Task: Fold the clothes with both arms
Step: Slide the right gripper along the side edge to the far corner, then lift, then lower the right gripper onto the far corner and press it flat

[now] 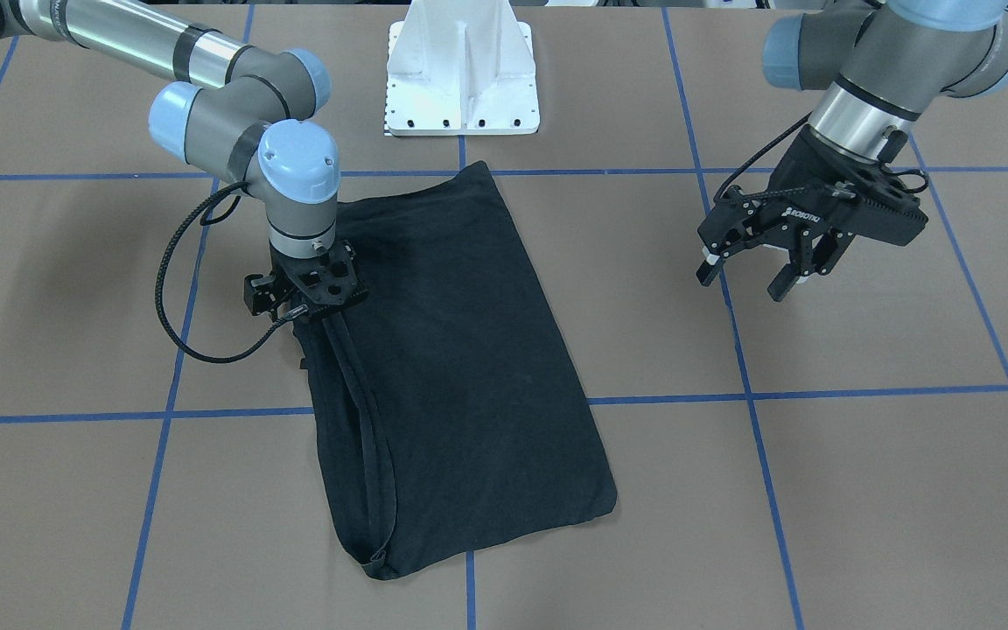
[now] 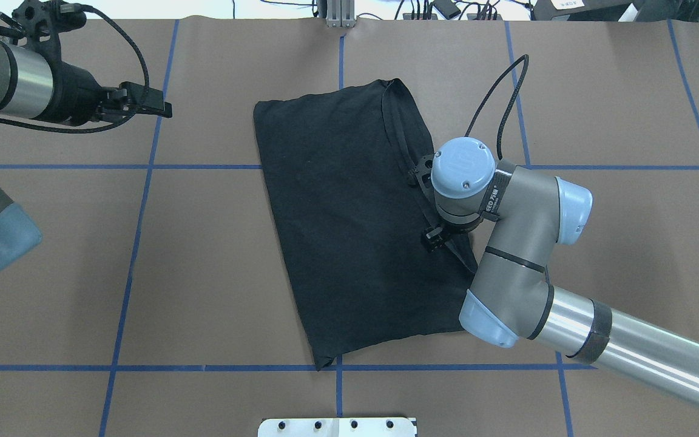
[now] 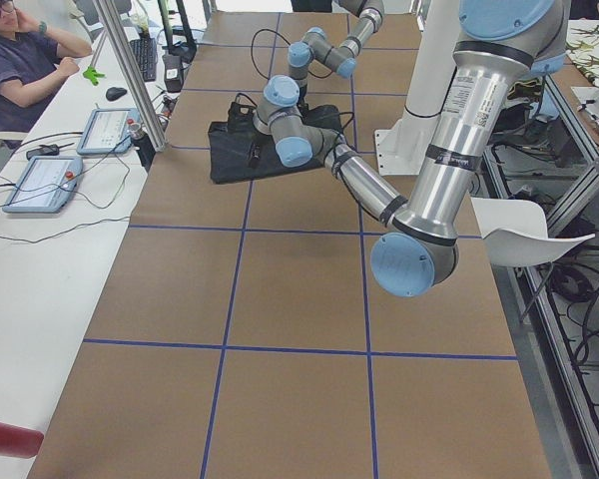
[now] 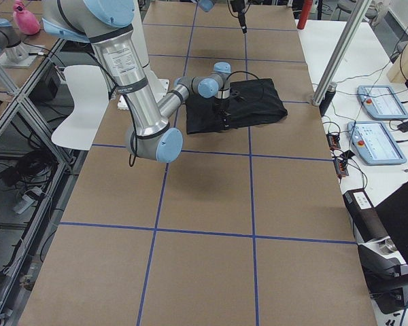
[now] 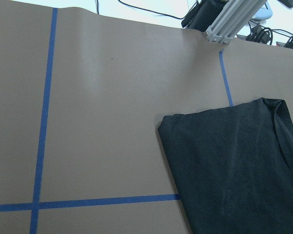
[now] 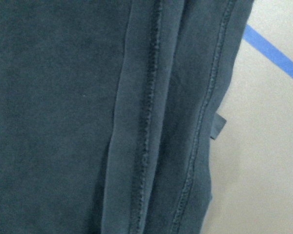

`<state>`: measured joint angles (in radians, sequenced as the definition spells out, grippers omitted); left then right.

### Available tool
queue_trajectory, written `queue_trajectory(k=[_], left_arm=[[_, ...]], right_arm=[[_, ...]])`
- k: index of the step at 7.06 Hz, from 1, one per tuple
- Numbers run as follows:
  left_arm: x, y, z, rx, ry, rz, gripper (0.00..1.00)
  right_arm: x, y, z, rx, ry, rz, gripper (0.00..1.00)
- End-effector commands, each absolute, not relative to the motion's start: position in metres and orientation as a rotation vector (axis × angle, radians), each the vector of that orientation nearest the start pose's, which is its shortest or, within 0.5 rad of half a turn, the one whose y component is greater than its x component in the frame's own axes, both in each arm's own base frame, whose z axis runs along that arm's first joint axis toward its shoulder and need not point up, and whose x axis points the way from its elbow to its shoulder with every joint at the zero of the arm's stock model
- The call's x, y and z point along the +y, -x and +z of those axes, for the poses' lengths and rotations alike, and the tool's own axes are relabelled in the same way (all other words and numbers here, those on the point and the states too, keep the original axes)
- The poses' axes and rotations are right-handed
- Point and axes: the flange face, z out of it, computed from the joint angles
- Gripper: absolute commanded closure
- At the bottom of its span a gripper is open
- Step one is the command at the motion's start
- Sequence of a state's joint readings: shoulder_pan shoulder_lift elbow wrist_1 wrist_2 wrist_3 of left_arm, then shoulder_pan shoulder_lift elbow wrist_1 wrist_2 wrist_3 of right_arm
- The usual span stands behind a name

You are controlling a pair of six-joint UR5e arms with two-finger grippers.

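Front view: we're seeing the black T-shirt [image 1: 469,367] lying folded into a long strip mid-worktop [image 1: 863,490]. The right claw [image 1: 316,302] is pressing on its hemmed edge, but it's open, not gripping. The left claw [image 1: 742,284] is hovering well apart, fingers spread, empty. Right wrist cam: we're looking at stacked hems close up.

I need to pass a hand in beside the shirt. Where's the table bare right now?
The widest bare table lies between the T-shirt and the open left tool, which hangs above the table. Crowded on the shirt's other side: the right tool sits on the hemmed edge and the right arm overhangs that corner.
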<state>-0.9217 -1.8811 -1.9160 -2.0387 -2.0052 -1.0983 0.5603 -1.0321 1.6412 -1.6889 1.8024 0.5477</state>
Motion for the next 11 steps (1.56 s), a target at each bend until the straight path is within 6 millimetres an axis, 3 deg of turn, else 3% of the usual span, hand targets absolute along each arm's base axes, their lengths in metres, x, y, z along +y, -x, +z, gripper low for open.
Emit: queue_trajectory(k=[1, 3, 5, 6, 7, 11], left_arm=[[-0.505, -0.27, 0.277, 1.096, -0.411, -0.151, 0.0], [-0.505, -0.27, 0.275, 1.098, -0.412, -0.151, 0.0], [-0.505, -0.271, 0.275, 1.098, -0.411, -0.15, 0.0], [-0.505, -0.27, 0.274, 1.099, -0.412, -0.15, 0.0], [-0.505, -0.271, 0.275, 1.098, -0.411, -0.15, 0.0], [-0.505, -0.269, 0.274, 1.101, -0.413, -0.15, 0.0]], right_arm=[[-0.473, 0.49, 0.356, -0.484, -0.199, -0.526, 0.0], [-0.5, 0.458, 0.366, -0.466, -0.213, -0.539, 0.0], [-0.514, 0.428, 0.392, -0.455, -0.2, -0.554, 0.0], [-0.527, 0.415, 0.379, -0.501, -0.189, -0.53, 0.0], [-0.534, 0.42, 0.35, -0.554, -0.2, -0.532, 0.0], [-0.528, 0.471, 0.306, -0.58, -0.225, -0.581, 0.0]])
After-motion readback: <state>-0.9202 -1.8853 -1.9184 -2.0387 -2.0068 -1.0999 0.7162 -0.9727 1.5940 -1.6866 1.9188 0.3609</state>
